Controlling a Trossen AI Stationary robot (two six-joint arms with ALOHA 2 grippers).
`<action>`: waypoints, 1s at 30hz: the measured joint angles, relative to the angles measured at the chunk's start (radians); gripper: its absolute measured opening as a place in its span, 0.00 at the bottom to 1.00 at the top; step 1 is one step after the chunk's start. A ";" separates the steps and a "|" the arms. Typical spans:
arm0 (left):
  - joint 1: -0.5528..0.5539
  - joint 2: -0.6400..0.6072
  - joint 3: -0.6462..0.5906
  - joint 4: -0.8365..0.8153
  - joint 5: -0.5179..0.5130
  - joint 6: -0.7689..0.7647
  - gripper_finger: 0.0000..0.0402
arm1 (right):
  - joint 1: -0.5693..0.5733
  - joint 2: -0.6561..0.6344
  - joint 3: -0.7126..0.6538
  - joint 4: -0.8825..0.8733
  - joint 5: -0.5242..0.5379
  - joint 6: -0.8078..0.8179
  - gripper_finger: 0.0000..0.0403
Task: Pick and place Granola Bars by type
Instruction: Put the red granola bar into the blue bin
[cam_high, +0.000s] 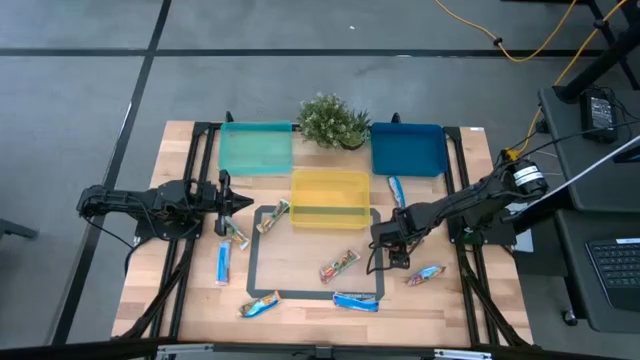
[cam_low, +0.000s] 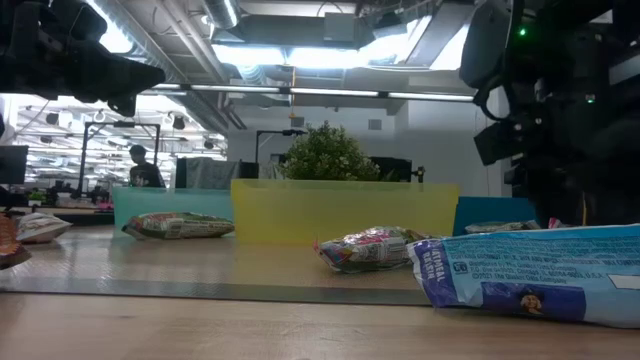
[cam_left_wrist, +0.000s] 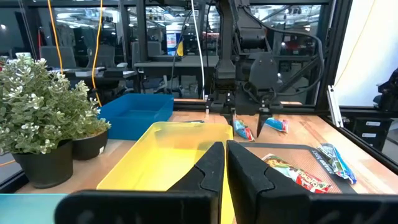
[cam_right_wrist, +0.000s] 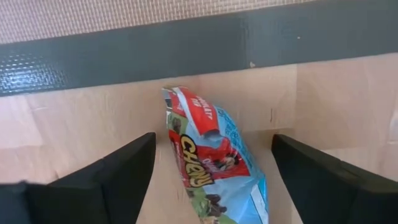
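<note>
Overhead, the right gripper (cam_high: 399, 262), fingers spread, straddles a granola bar (cam_right_wrist: 211, 155) by the yellow tray (cam_high: 329, 200); its wrist view shows the red-blue wrapper. Left gripper (cam_high: 240, 202) waits clenched.

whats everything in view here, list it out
bars: eight seen from above, blue, tan-green, silvery red-blue, scattered in and around the tape square; a ninth under the right gripper
trays: three, teal, yellow, blue, far side of the table
plants: two, green, dark pots, between teal and blue trays
tape square: one, dark, mid-table
table: one, light wood
person: one, far in the room behind
left gripper: dark, shut, near the teal tray
right gripper: dark, open, straddling the ninth bar right of the square
</note>
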 joint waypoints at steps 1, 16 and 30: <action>0.000 0.000 0.000 0.000 0.000 0.000 0.03 | 0.000 0.000 0.000 0.001 0.004 0.002 0.79; 0.000 0.000 0.000 0.000 0.000 0.000 0.03 | -0.003 -0.001 -0.004 0.004 0.053 0.000 0.39; 0.000 0.000 0.000 0.000 0.000 0.000 0.03 | -0.003 0.005 0.132 -0.070 0.066 -0.001 0.22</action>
